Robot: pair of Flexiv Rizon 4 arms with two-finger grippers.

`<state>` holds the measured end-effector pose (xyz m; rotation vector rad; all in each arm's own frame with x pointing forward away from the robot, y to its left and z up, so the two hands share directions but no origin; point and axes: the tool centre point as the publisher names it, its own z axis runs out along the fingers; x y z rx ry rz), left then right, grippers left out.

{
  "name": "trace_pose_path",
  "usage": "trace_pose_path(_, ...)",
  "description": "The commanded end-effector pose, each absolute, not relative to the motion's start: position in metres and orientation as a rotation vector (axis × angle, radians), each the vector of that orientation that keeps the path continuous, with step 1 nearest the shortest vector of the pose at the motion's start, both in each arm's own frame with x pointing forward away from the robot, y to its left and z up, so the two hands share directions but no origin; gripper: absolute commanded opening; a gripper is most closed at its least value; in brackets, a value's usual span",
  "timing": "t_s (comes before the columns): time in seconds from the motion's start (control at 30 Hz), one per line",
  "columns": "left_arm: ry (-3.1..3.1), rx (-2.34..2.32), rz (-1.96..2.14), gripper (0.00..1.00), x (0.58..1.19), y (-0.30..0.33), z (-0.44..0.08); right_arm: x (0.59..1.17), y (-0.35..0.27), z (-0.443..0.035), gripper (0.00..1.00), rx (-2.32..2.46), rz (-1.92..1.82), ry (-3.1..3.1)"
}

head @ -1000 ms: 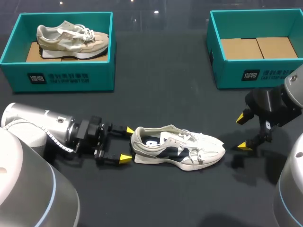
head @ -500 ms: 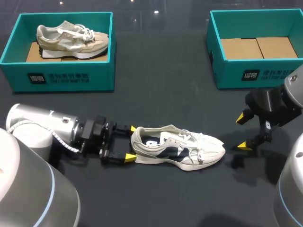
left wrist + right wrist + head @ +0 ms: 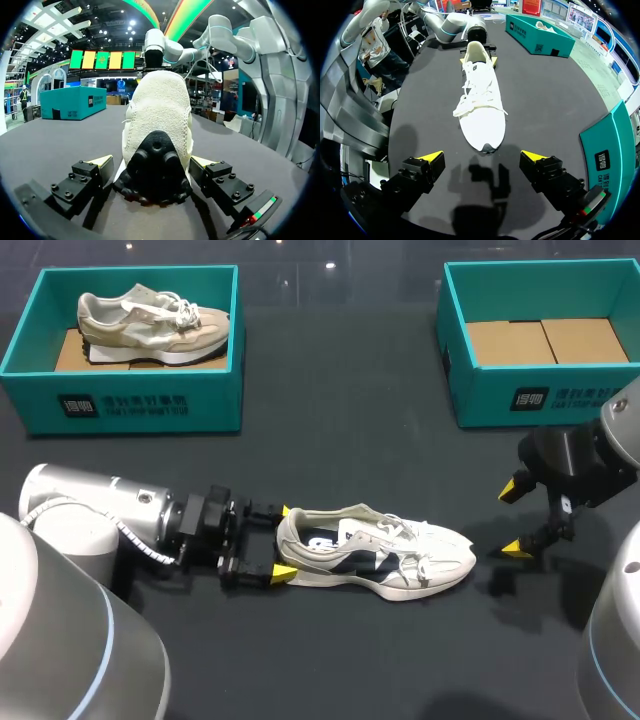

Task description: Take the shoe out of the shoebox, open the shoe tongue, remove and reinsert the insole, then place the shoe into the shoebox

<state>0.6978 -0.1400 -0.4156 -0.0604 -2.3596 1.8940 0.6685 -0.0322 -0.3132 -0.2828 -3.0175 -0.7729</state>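
Back-left corner of the table (image 3: 340,420): a teal shoebox (image 3: 130,400) with a beige shoe (image 3: 150,320) inside. Front middle, the left gripper (image 3: 284,541) has its fingers spread, straddling the heel of the white shoe (image 3: 375,552); its wrist view shows that heel (image 3: 157,165) filling the gap. Off the toe, the right gripper (image 3: 513,518) gapes wide. Back-right, the second shoebox (image 3: 540,390): only the head view shows its bare cardboard floor.

Bright overhead light; soft shadow beneath the right pincer (image 3: 482,157) on the table (image 3: 340,440)

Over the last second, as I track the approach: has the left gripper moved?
Yes, the left gripper slid toward the white shoe, its tips now flanking the heel.
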Motion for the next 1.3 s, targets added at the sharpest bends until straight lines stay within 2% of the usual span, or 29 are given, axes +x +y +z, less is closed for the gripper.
trace_pose_path(0.03, -2.361, -0.056, 1.900, 1.00, 0.697, -0.146, -0.418, 0.667, -0.032, -0.313, 1.00, -0.285, -0.769, -3.022)
trace_pose_path(1.3, -2.331, -0.074, 1.888, 1.00, 0.693, -0.174, -0.424, 0.667, -0.032, -0.313, 1.00, -0.285, -0.769, -3.022)
